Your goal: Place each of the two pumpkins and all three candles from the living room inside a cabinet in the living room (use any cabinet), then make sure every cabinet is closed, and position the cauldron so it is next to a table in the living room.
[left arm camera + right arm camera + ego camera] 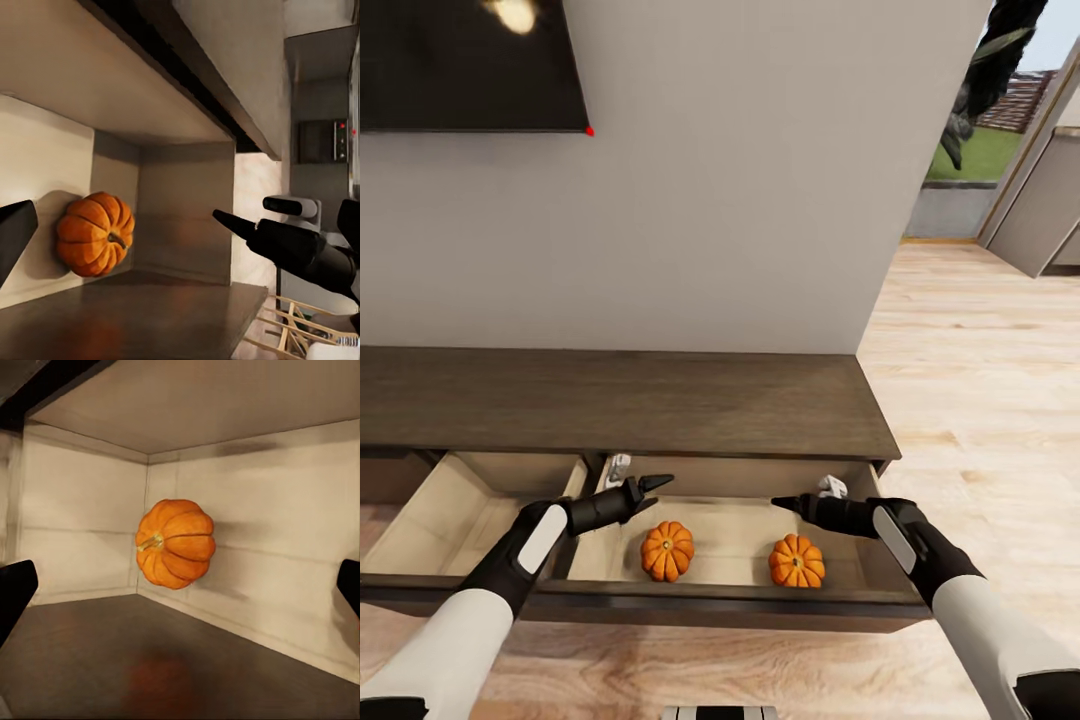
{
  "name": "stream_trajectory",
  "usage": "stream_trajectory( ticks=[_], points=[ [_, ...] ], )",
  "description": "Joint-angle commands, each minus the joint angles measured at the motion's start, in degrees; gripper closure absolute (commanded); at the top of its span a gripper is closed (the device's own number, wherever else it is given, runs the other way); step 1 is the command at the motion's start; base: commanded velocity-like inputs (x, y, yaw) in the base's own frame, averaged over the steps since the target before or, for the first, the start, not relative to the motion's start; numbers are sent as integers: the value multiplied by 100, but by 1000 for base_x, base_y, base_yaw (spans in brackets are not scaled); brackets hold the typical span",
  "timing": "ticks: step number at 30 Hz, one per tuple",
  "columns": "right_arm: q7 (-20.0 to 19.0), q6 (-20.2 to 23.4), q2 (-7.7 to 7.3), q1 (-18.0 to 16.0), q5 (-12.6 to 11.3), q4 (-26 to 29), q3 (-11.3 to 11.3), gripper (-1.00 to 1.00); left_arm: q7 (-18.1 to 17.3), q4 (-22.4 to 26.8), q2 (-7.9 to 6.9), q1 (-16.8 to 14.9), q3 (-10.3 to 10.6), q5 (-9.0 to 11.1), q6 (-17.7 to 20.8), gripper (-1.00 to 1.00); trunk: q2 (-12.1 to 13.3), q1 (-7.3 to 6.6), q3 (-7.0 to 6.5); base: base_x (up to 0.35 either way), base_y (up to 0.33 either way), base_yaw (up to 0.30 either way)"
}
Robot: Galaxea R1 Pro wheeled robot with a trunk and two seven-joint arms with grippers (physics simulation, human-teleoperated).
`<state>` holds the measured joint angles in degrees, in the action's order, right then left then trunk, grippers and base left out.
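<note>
Both pumpkins already lay inside the cabinet's open right drawer, below and between my spread, empty left end effector and right end effector, so that drawer front sat nearest both arms for closing.

Two orange pumpkins sit apart, seemingly upright, inside the cabinet's open drawer.

No readable text, label, brand or number appears on any surface. The small dark appliance panel in the left wrist view carries tiny red marks, perhaps indicator lights, too small to read as characters.
</note>
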<state>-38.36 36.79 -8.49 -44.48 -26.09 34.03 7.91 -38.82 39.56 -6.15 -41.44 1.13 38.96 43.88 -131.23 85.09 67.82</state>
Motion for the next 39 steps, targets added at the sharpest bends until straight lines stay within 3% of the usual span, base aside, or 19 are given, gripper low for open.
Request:
stream_trajectory(
  ticks=[1, 12, 16, 20, 27, 32, 35, 39],
  points=[
    [-66, -3, -3, 0, 8, -1, 3, -100, -1, 48, -3, 2, 1, -4, 3, -100, 42, -22, -18, 0, 0, 0],
    [-350, 112, -93, 0, 18, 7, 18, -100, -3, 129, -8, 4, 10, -5, 15, -100, 483, -264, -216, -105, 0, 0],
    [-513, 362, -356, 0, -6, 18, 16, -100, -3, 83, -9, 4, 10, -10, 15, -100, 643, -352, -288, -316, 0, 0],
    [-622, 419, -453, 0, -7, 24, 23, -100, -2, 75, -4, 4, 10, -18, 48, -100, 804, -440, -359, -324, 0, 0],
    [-719, 448, -515, 0, -1, 30, 33, -100, -2, 130, -25, 4, 10, -19, 867, -100, 1084, -593, -485, -260, 0, 0],
    [-1443, 453, -523, 0, 56, 31, 62, -100, -19, 129, -119, 4, 16, -12, 1026, -100, 1285, -703, -575, -63, 0, 0],
    [-1637, 454, -530, 0, 165, 1, 256, -100, -139, 96, -137, 10, 18, -15, 1045, -100, 1325, -725, -593, -10, 0, 0],
    [-1740, 452, -552, 9, 208, -20, 780, -100, -581, 67, -212, 117, 126, -26, 1059, -100, 1325, -725, -593, -2, 0, 0]
  ],
)
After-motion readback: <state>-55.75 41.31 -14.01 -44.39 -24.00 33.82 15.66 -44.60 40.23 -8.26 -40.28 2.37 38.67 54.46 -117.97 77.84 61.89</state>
